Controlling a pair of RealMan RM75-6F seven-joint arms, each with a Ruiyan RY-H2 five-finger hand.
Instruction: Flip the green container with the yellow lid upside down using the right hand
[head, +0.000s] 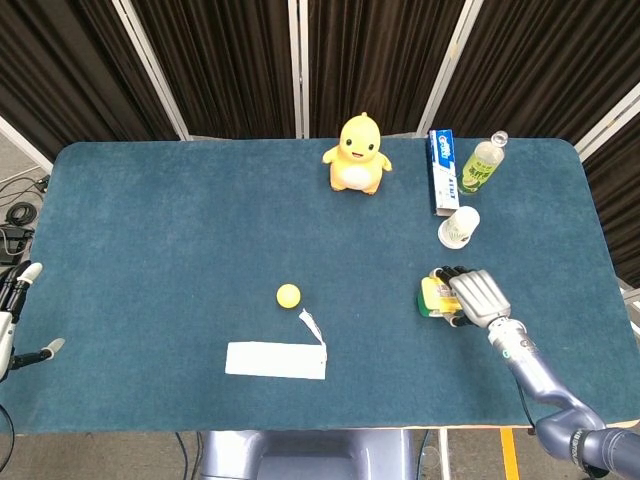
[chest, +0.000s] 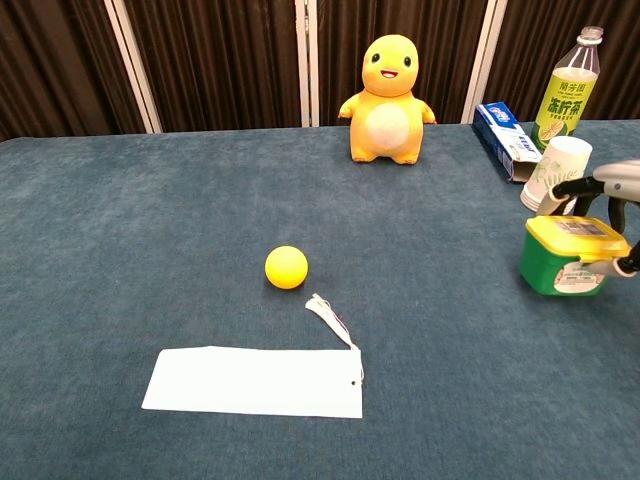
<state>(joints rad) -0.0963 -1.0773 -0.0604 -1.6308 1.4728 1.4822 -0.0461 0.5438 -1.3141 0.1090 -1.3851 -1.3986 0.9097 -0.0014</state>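
The green container with the yellow lid stands upright on the blue table at the right. My right hand lies over its right side and grips it: fingers curl over the far edge and the thumb presses the near side. The lid looks slightly tilted in the chest view. The hand hides the container's right half in the head view. My left hand hangs off the table's left edge with its fingers apart and nothing in it.
A paper cup stands just behind the container. Further back are a toothpaste box, a bottle and a yellow duck toy. A yellow ball and a white paper strip lie mid-table.
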